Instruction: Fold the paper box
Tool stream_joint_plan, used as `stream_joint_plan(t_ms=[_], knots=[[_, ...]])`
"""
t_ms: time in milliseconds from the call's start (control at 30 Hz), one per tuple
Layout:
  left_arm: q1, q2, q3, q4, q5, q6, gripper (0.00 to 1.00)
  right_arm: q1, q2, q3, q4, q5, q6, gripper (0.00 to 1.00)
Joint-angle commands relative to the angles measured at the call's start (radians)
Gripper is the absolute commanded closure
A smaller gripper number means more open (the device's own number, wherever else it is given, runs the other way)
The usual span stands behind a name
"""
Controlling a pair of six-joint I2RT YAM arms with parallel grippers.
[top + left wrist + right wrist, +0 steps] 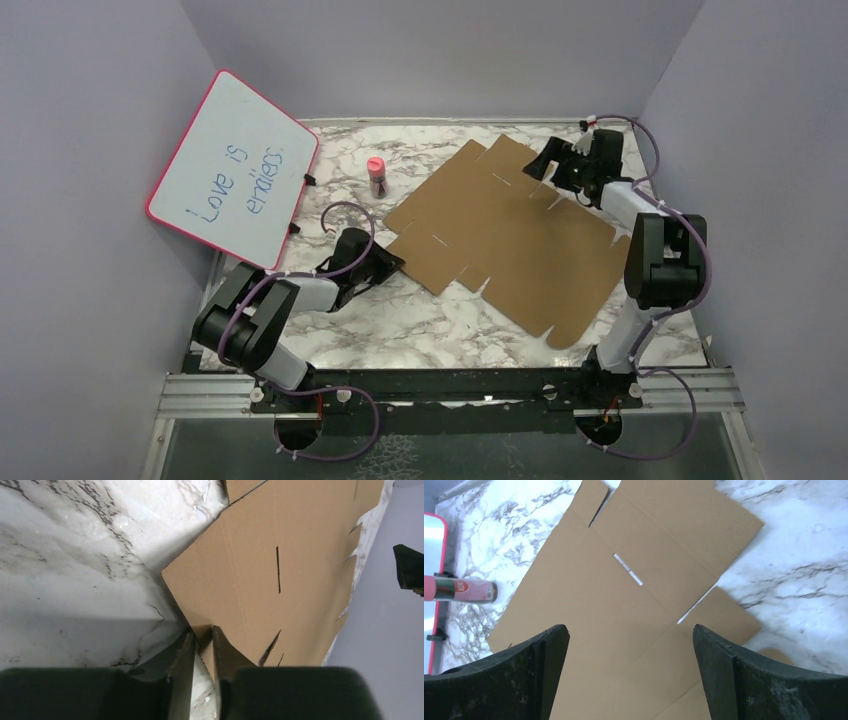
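Observation:
The paper box (505, 235) is a flat brown cardboard sheet with flaps and slits, lying unfolded across the middle and right of the marble table. My left gripper (392, 262) is at the sheet's near-left corner; in the left wrist view its fingers (186, 652) are shut on that corner of the cardboard (260, 565). My right gripper (548, 170) is open above the sheet's far right part; in the right wrist view its fingers (549, 645) stand wide apart over the cardboard (624, 610), holding nothing.
A pink-framed whiteboard (232, 170) with writing leans at the back left. A small pink-capped bottle (377, 177) stands left of the sheet, also in the right wrist view (461, 590). Light purple-grey walls enclose the table (430, 325) on three sides.

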Motion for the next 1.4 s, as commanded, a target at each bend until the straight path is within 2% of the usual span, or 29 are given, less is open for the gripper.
stream_joint_plan(t_ms=[0, 133, 500, 633, 833, 933, 1033, 1167, 1267, 1367], knots=[[0.014, 0.042, 0.025, 0.063, 0.038, 0.038, 0.87, -0.070, 0.093, 0.084, 0.035, -0.113, -0.029, 0.00], [0.028, 0.060, 0.046, 0.063, 0.048, 0.085, 1.00, -0.102, 0.188, 0.176, 0.000, -0.162, -0.065, 0.00], [0.062, 0.097, 0.087, 0.060, 0.122, 0.133, 1.00, -0.208, 0.388, 0.376, -0.024, -0.223, -0.089, 0.04], [0.074, 0.101, 0.095, 0.051, 0.139, 0.148, 1.00, -0.211, 0.475, 0.461, -0.108, -0.304, -0.126, 0.10], [0.082, 0.104, 0.119, 0.012, 0.154, 0.189, 1.00, -0.212, 0.548, 0.495, -0.113, -0.401, -0.112, 0.21], [0.085, 0.102, 0.137, -0.012, 0.158, 0.209, 1.00, -0.211, 0.579, 0.515, -0.131, -0.448, -0.113, 0.32], [0.090, 0.099, 0.165, -0.057, 0.158, 0.242, 1.00, -0.212, 0.586, 0.522, -0.146, -0.482, -0.113, 0.51], [0.109, 0.109, 0.238, -0.158, 0.147, 0.309, 1.00, -0.212, 0.525, 0.438, -0.094, -0.463, -0.083, 0.74], [0.123, 0.126, 0.322, -0.270, 0.110, 0.383, 1.00, -0.213, 0.463, 0.359, -0.069, -0.440, -0.067, 0.85], [0.137, 0.159, 0.397, -0.340, 0.075, 0.441, 1.00, -0.213, 0.382, 0.248, -0.018, -0.403, -0.032, 0.92]])
